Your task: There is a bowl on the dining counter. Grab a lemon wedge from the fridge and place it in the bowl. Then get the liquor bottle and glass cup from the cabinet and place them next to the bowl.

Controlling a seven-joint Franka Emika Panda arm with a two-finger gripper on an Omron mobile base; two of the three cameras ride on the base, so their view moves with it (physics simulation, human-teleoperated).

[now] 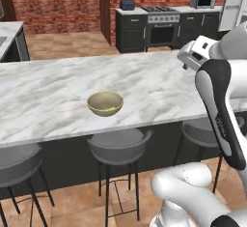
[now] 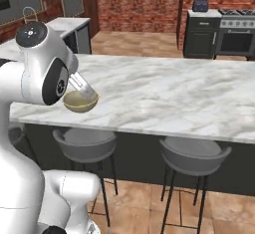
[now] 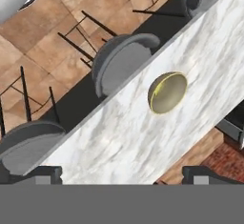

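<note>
The tool is released and empty above the table. The bowl looks empty, so drive to the fridge first, arm tucked clear of the stools at 6 o'clock of the bowl.

Even, bright rendered light falls across the dining counter, with no harsh glare on the marble. The bowl casts no visible shadow. Stool seats sit in dimmer shade beneath. Everything looks slightly soft and low-resolution, edges undistorted.
</note>
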